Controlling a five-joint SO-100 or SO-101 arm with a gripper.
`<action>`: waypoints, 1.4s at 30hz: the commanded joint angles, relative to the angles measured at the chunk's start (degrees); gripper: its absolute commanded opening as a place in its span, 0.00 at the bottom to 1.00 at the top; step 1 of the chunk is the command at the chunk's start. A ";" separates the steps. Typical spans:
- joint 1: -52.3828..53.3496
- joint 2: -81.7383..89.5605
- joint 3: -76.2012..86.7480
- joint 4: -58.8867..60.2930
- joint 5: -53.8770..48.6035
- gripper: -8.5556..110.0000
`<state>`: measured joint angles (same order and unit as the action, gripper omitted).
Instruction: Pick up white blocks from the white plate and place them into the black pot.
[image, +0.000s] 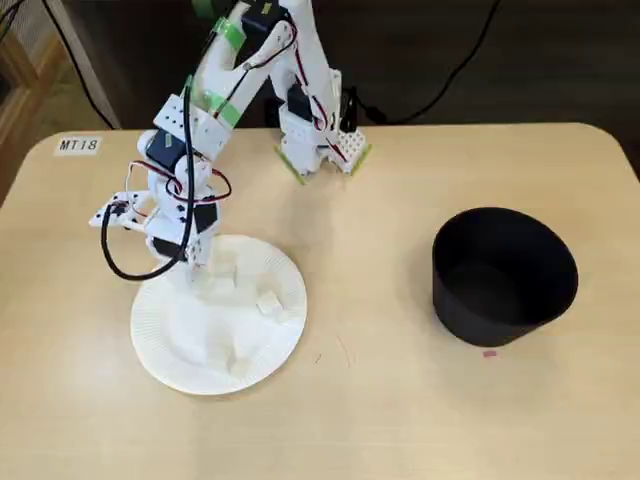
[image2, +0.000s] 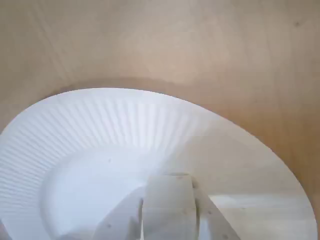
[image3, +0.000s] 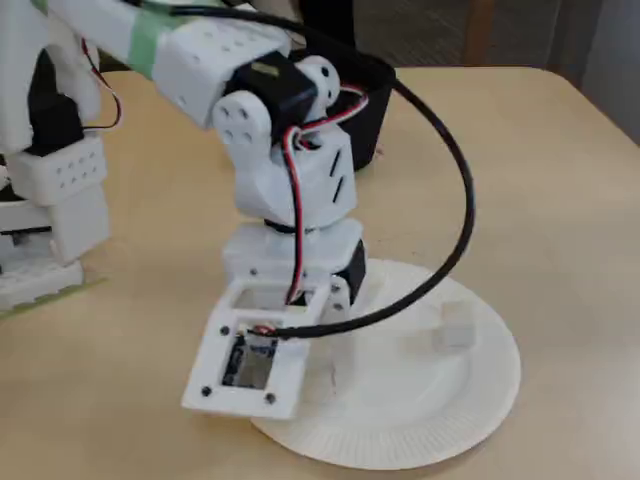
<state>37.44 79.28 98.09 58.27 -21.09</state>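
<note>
Tan table (image: 400, 400), hand (image: 195, 268) at white plate (image: 160, 340) rim, grip state unclear, black pot (image: 505, 275) well apart.

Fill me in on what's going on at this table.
A white robot arm has its claw lowered onto the white plate, where several small white blocks lie. The wrist view shows the fingers down at the plate's surface; whether they grip a block cannot be told. The black pot stands apart to the right in a fixed view.
</note>
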 joint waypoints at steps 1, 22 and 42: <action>-1.05 1.32 -2.55 -0.53 0.62 0.05; -53.70 36.56 -0.09 -8.96 15.64 0.05; -75.59 34.80 19.34 -26.54 15.64 0.27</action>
<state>-37.71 113.38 117.77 32.61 -5.10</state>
